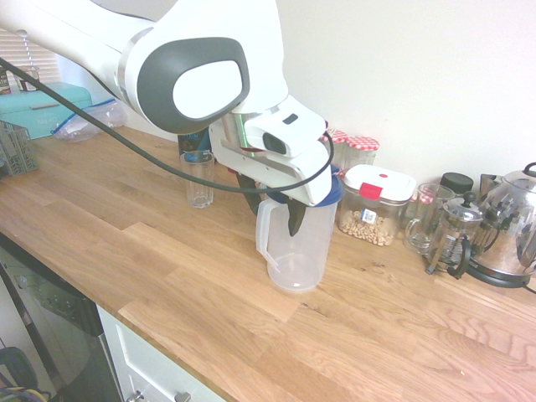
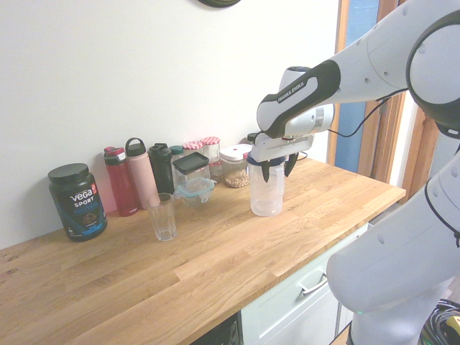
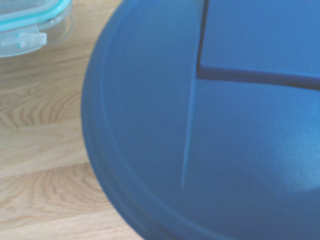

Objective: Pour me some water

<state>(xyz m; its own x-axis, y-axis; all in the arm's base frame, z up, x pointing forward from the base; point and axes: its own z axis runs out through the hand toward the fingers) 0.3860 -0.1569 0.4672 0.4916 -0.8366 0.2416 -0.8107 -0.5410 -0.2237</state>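
A translucent plastic pitcher (image 1: 297, 251) with a blue lid (image 3: 210, 125) stands upright on the wooden counter (image 1: 167, 268), its handle (image 1: 262, 228) facing the counter's front edge. The water (image 1: 295, 272) shows only as a faint shallow layer at the pitcher's bottom. My gripper (image 2: 277, 172) hangs straight over the lid and is open. Its dark fingers (image 1: 295, 219) reach down on either side of the pitcher's handle. I cannot tell whether they touch the wall. The empty drinking glass (image 2: 163, 216) stands apart, a hand's width or two from the pitcher.
Along the wall stand a Vega tub (image 2: 77, 201), several drink bottles (image 2: 140, 176), lidded containers (image 2: 194, 188) and a box of nuts (image 1: 374, 205). A French press (image 1: 452, 239) and kettle (image 1: 507, 230) sit past the pitcher. The counter's front edge (image 1: 167, 347) is close.
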